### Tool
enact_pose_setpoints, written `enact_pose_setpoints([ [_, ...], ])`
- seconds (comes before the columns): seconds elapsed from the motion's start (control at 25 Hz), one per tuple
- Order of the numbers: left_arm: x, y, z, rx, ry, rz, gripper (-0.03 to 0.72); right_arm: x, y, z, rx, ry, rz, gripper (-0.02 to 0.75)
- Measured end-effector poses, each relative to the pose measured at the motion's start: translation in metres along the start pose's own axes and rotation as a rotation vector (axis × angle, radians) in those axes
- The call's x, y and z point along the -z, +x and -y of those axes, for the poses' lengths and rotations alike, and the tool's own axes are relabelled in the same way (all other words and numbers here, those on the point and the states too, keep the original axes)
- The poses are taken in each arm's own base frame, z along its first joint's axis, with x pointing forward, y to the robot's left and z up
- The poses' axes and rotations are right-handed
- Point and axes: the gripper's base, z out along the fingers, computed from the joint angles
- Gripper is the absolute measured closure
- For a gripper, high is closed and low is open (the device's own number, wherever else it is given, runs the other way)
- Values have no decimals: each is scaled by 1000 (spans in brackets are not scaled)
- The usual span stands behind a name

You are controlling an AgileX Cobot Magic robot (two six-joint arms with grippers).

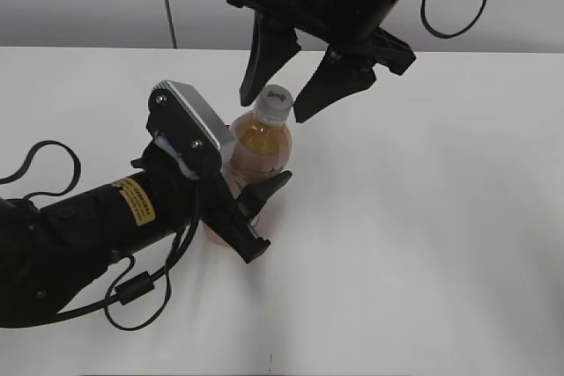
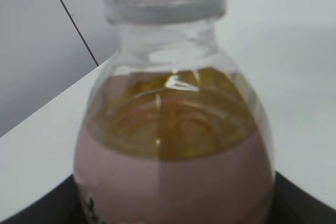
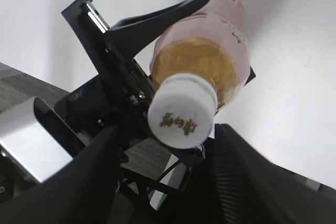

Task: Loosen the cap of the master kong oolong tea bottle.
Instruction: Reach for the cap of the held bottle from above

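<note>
The oolong tea bottle point(image 1: 258, 149) is held tilted above the white table, amber tea above a pale pink label. It fills the left wrist view point(image 2: 176, 145) and shows from above in the right wrist view point(image 3: 210, 51). My left gripper point(image 1: 257, 213) is shut on the bottle's lower body. The white cap point(image 1: 274, 101) with a small dark mark sits on the bottle's neck and also shows in the right wrist view point(image 3: 182, 110). My right gripper point(image 1: 275, 101) is shut on the cap, one finger on each side of it.
The white table point(image 1: 441, 217) spreads around the bottle. A grey wall with a thin dark vertical line point(image 1: 167, 2) stands behind the table's far edge. The left arm and its cable point(image 1: 53, 253) lie across the front left.
</note>
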Motion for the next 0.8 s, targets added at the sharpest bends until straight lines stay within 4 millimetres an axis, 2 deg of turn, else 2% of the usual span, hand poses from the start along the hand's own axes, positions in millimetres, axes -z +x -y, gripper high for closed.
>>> enact_pose_setpoints([
  [0.8, 0, 0, 0, -1, 0, 2, 260, 0, -2, 5, 10, 49, 21, 311],
])
